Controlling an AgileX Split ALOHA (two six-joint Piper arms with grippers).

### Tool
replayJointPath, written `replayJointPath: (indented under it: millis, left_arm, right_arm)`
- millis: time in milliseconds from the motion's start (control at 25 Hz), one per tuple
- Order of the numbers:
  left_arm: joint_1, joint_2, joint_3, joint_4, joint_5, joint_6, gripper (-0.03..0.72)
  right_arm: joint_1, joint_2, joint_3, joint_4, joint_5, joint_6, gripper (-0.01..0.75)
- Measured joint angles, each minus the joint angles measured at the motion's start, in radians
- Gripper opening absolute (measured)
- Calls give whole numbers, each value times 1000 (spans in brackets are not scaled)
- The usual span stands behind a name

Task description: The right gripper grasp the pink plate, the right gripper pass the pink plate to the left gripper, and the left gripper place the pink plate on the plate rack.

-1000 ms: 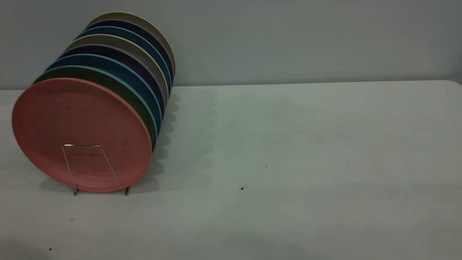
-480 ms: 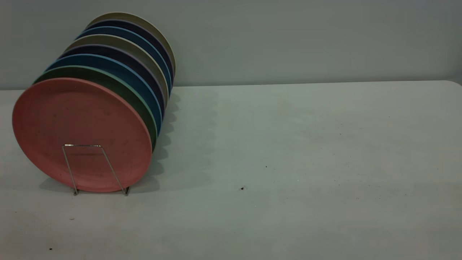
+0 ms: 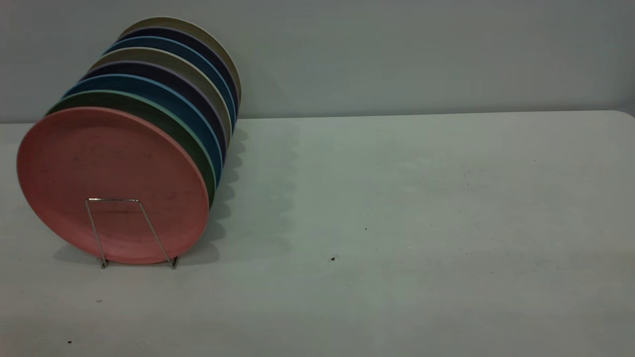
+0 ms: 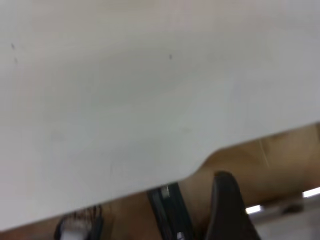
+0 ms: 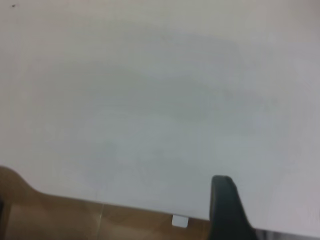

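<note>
Pink plate [image 3: 111,173] on edge, frontmost in plate rack [image 3: 130,232].

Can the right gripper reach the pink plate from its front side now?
Probably yes. The pink plate stands frontmost in the plate rack, with only bare table before it. The rack's low wire loop crosses its lower face. Neither gripper is visible nearby.

Plain grey wall [image 3: 421,54], pale speckled table [image 3: 421,198] — brown floor [image 5: 75,220] beneath
</note>
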Motion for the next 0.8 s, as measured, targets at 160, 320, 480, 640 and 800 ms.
replayJointPath:
  millis: [160,320,480,640,800]
  left_arm:
    - [0,-111,0,0,7,-2,470]
    - [0,-193,0,0,12,-2,470]
    - [9,-258,0,0,17,-2,470]
    - [71,-300,0,-1,21,-2,470]
    - [107,-303,0,0,22,-2,470]
  right_arm:
    - [7,-114,0,0,-1,0,453]
    - [-33,-203,-1,0,9,0,453]
    - [-66,-202,-1,0,9,0,453]
    - [-60,-202,0,1,8,0,453]
    - [-52,-202,0,1,8,0,452]
